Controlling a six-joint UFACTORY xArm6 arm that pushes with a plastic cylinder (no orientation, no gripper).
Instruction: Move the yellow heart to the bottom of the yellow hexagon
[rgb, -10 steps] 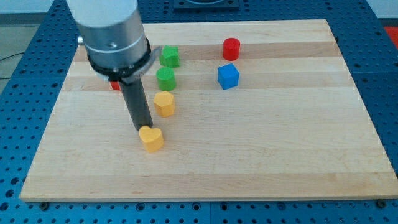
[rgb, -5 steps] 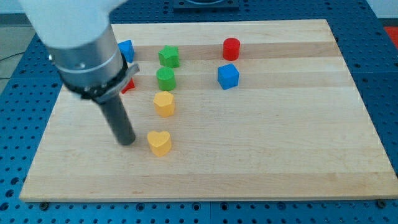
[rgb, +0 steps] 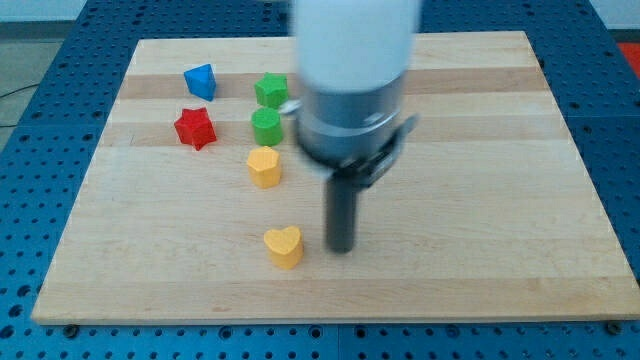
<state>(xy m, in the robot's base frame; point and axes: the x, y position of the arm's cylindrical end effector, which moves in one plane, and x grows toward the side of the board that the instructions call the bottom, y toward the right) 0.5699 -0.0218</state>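
Note:
The yellow heart (rgb: 284, 245) lies on the wooden board (rgb: 480, 220), below the yellow hexagon (rgb: 264, 166) and slightly to its right, with a gap between them. My tip (rgb: 342, 248) rests on the board just right of the heart, a small gap apart from it. The arm's grey body hides the board above the rod.
A green block (rgb: 266, 126) sits just above the yellow hexagon, and a green star-like block (rgb: 271, 90) above that. A red star (rgb: 196, 128) and a blue block (rgb: 201, 80) lie at the upper left. The board's bottom edge is near the heart.
My tip swung from the heart's left side to its right side. The heart slid down and to the right. The red cylinder and blue cube are now hidden behind the arm.

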